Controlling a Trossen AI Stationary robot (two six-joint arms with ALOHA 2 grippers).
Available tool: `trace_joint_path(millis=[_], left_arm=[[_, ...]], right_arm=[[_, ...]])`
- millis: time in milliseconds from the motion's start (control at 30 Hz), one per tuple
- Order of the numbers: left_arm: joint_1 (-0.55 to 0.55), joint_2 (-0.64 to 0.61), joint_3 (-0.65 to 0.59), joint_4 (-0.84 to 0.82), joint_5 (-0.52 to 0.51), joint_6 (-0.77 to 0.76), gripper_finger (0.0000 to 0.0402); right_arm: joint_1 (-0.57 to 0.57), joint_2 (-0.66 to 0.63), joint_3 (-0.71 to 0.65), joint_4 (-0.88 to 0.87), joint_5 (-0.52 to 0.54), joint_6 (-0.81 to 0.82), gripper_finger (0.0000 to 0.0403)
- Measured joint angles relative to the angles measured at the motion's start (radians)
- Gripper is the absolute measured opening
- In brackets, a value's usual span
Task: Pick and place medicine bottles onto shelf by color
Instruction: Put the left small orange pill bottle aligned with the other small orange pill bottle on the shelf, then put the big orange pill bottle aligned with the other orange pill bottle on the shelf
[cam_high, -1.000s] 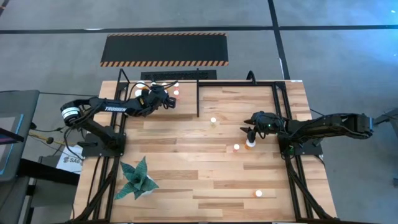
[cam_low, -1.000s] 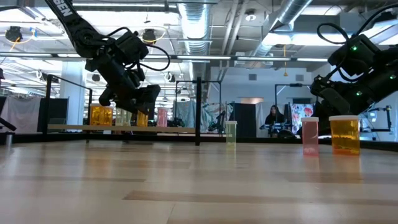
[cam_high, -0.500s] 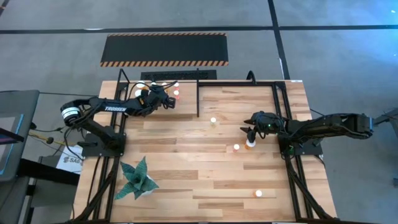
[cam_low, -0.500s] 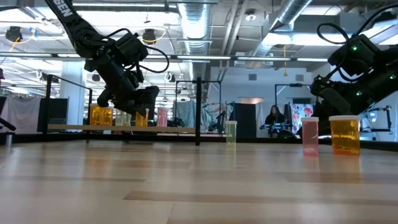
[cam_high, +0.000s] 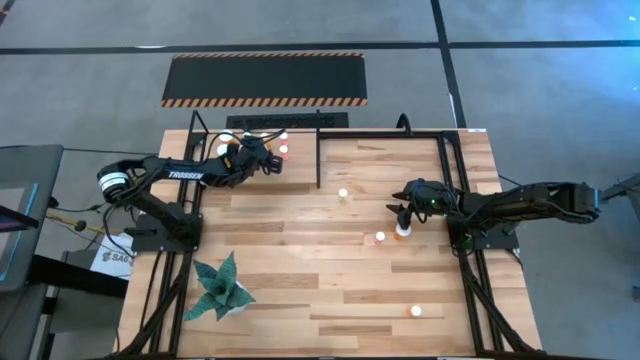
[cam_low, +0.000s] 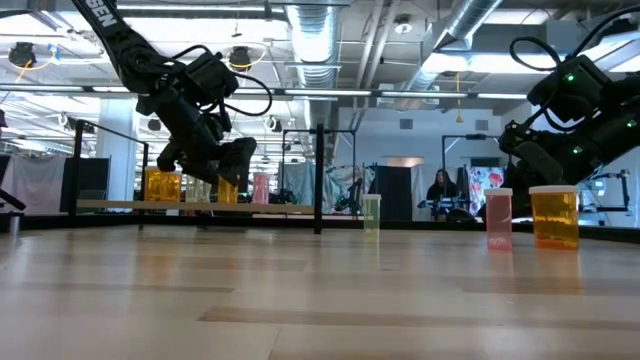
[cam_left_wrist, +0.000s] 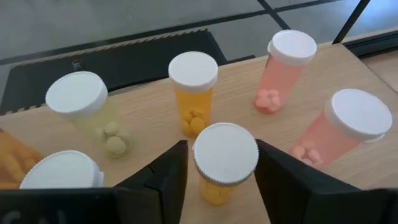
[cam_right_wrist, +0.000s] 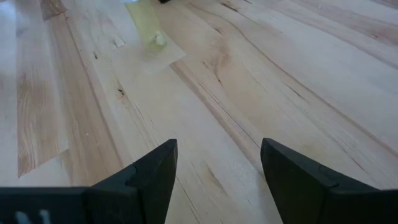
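Several bottles (cam_left_wrist: 193, 90) are already placed on the shelf (cam_left_wrist: 149, 121), four (cam_high: 380, 237) remain on the table (cam_high: 330, 290); left jaws narrowly flank an orange bottle (cam_left_wrist: 224, 162), right jaws wide, empty.

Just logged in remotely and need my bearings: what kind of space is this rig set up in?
Most likely a large open lab or industrial workspace. Exposed ceiling ducts run overhead, a person sits at a far workstation, and a hazard-striped mat lies on the concrete floor beside the wooden table.

Grey concrete floor (cam_high: 540, 60), ceiling ducts (cam_low: 310, 30), striplights
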Motion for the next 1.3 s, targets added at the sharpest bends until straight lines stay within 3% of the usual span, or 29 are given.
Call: trace_joint_path(millis=[267, 600, 1000, 1300], left_arm=[[0.0, -0.044, 0.0, 0.008, 0.011, 0.029, 0.0176], [-0.007, -0.197, 0.0, -0.015, 0.032, 0.115, 0.0177], [-0.148, -0.458, 0.0, 0.02, 0.325, 0.261, 0.0177], [-0.291, -0.478, 0.0, 0.03, 0.423, 0.317, 0.0177]], right_arm=[[0.0, 0.0, 0.0, 0.0, 0.0, 0.0, 0.0256], [0.0, 0.0, 0.0, 0.0, 0.0, 0.0, 0.0256], [0.0, 0.0, 0.0, 0.0, 0.0, 0.0, 0.0256], [0.0, 0.0, 0.0, 0.0, 0.0, 0.0, 0.0256]])
